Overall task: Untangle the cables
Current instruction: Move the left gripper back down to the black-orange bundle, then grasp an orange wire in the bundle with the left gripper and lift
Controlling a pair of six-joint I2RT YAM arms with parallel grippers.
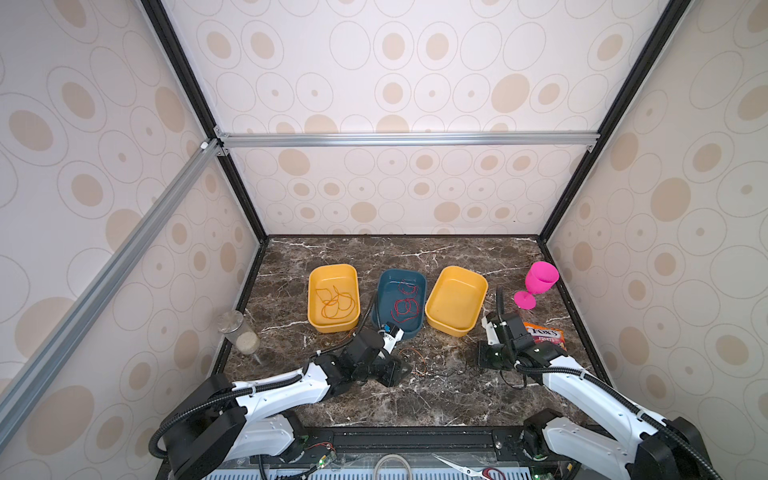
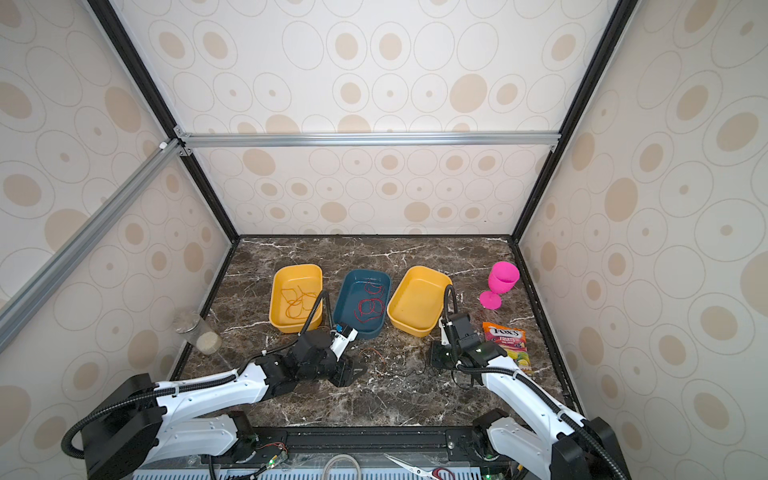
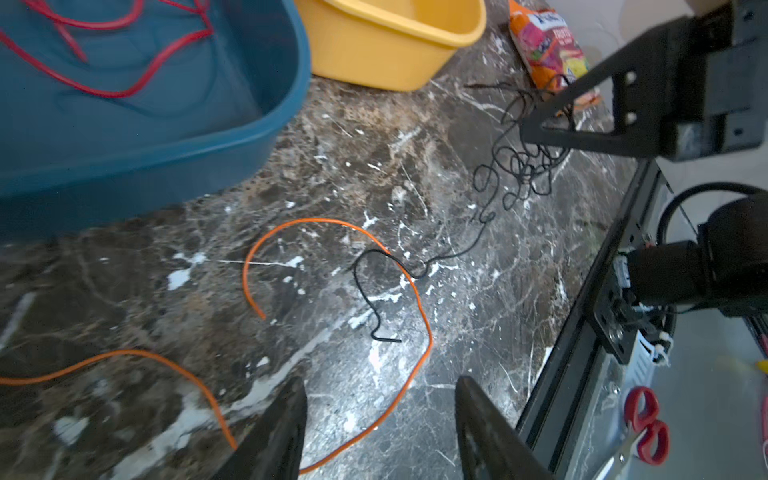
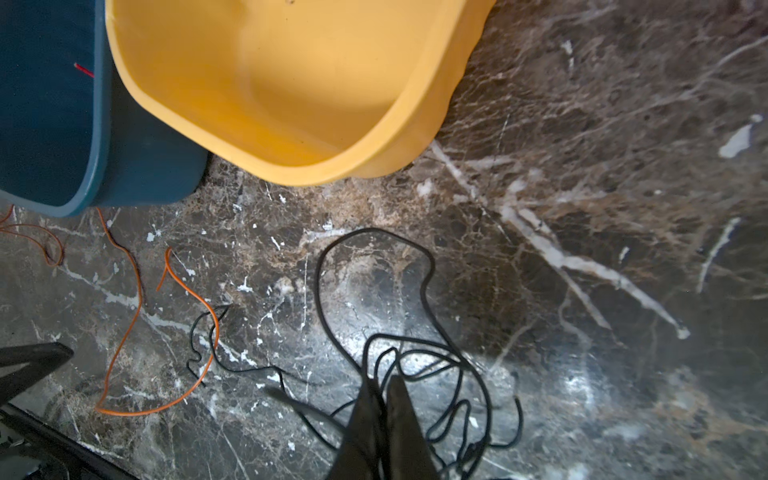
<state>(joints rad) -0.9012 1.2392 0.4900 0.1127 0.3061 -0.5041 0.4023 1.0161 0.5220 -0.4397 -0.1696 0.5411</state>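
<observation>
On the marble, an orange cable (image 3: 419,307) loops between the spread fingers of my left gripper (image 3: 380,399), which is open and low over the table, touching nothing. One black cable end (image 3: 374,299) crosses that orange loop. A black cable tangle (image 4: 419,286) lies in front of the right yellow tray (image 1: 457,299). My right gripper (image 4: 382,384) is shut on a strand of it. In both top views the grippers (image 1: 392,374) (image 1: 484,359) face each other near the table's front. Red cables (image 1: 403,309) lie in the blue tray (image 1: 419,286), orange cables (image 1: 336,301) in the left yellow tray (image 1: 328,274).
A pink goblet (image 1: 538,282) stands at the back right, with a candy bag (image 1: 544,334) beside my right arm. A clear jar (image 1: 239,332) leans at the left wall. Scissors (image 3: 644,428) lie beyond the table's front rail.
</observation>
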